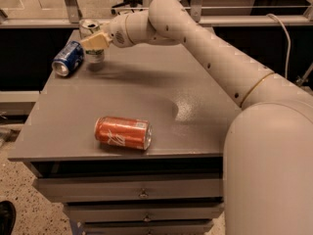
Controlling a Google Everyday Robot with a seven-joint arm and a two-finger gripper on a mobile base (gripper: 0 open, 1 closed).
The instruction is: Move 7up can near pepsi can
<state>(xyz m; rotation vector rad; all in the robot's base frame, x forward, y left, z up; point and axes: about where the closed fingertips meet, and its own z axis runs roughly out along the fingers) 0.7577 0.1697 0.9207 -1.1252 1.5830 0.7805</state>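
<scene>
Camera view, the only one: your pincer (92, 41) is at the far left corner of the desk (161, 87), closed on the 7up can (94, 57). One tan finger (97, 41) crosses the can's near side. The other finger is hidden behind it.

The 7up can is upright with its silver top showing above the finger. Its bottom is right at the desk surface with a shadow just under it. You can't tell whether it rests on the desk or sits a hair above.

The pepsi can (67, 58) lies on its side just left of the 7up can, at the desk's left edge, with one silver end pointing near-left. The two cans are very close. Whether they touch can't be told.

The arm (210, 53) comes in from the right, rises over the far edge of the desk and bends left to the pincer. The robot's pale body (269, 170) fills the near right.

The orange can (123, 132) lies on its side near the desk's near edge, left of centre and well apart from the other two. Drawers (142, 194) sit under the desktop. A cable (286, 33) hangs at far right. A dark shoe (6, 217) shows at the near left corner on the speckled floor.
</scene>
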